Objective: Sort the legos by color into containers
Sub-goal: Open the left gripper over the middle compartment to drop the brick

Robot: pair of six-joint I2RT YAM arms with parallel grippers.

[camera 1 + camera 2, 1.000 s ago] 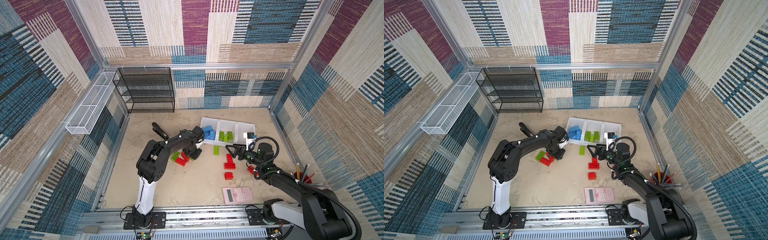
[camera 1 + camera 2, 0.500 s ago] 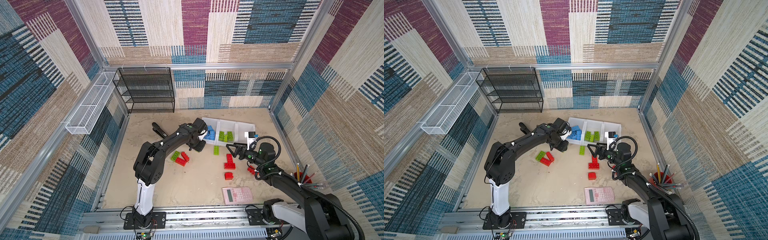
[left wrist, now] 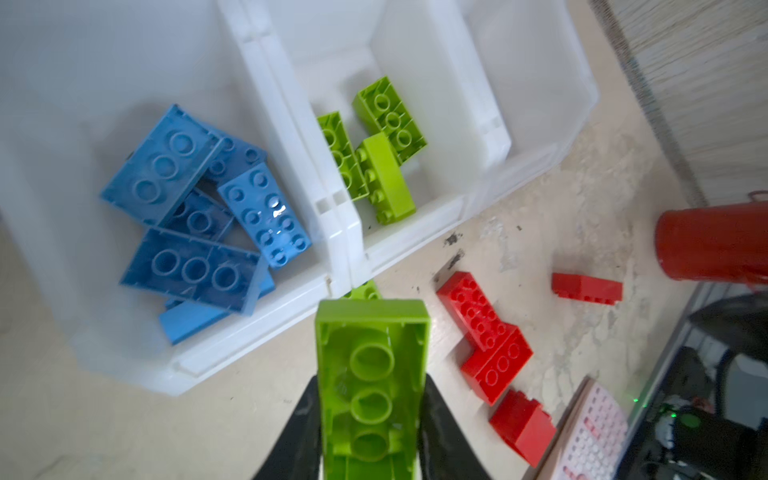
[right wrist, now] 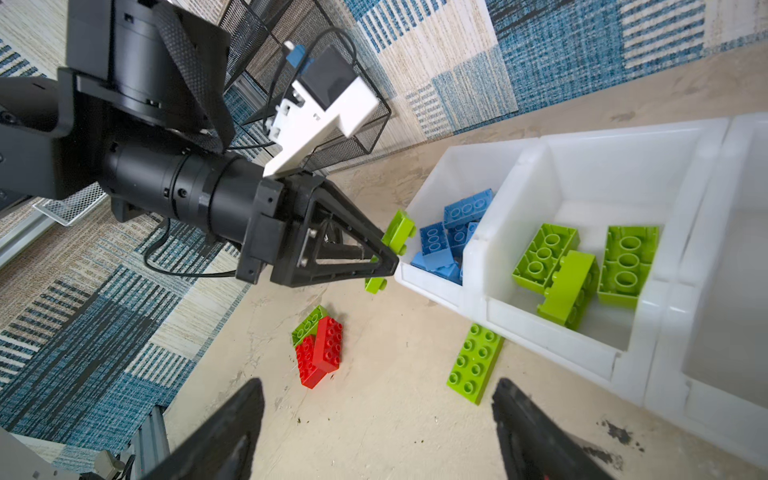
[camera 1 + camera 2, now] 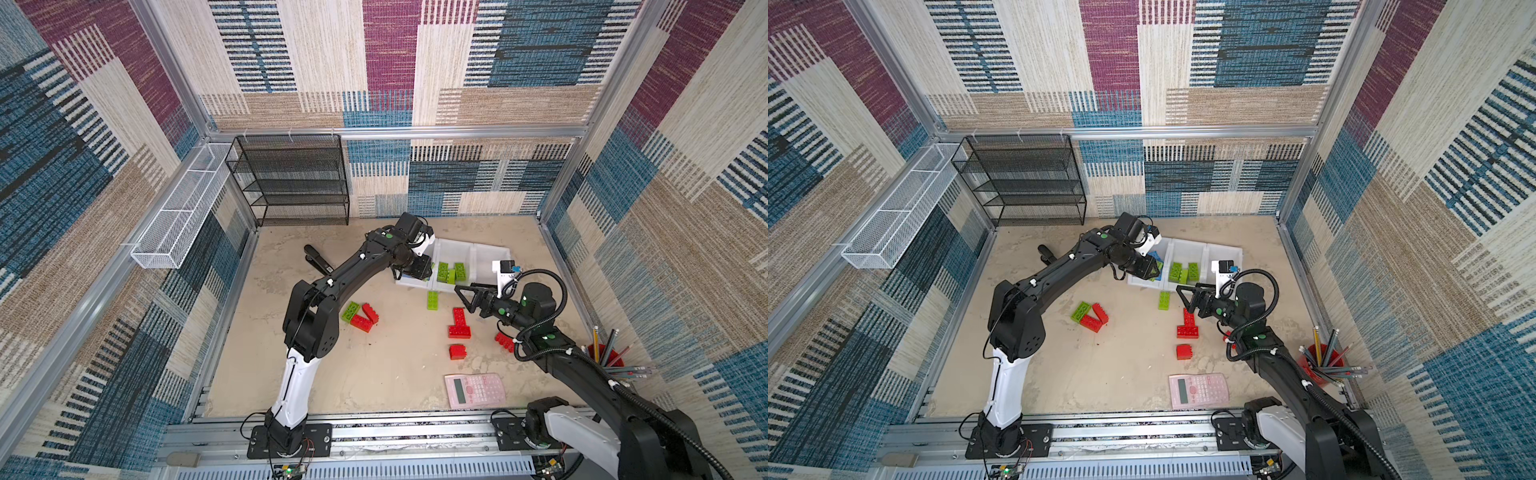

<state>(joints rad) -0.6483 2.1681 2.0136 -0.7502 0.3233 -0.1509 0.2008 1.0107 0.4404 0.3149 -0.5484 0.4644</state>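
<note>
Left claw (image 3: 371, 380) is clamped on a lime green lego (image 3: 371, 345), hovering over the near edge of the left bin (image 3: 249, 332), the one with the blue legos (image 3: 166, 166). Right claw (image 4: 376, 384) hangs wide open above the surface (image 4: 395, 436), with red legos (image 5: 458, 320) and a loose green lego (image 4: 476, 363) lying nearby.

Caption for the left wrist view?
Left hand holds a lime lego near white bins containing blue legos and green legos.

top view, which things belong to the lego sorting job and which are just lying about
Job: legos loose and binned, three white bins, green lego in the left gripper.
Lying about: pink calculator, black mesh rack, white wire basket, red pencil cup.
</note>
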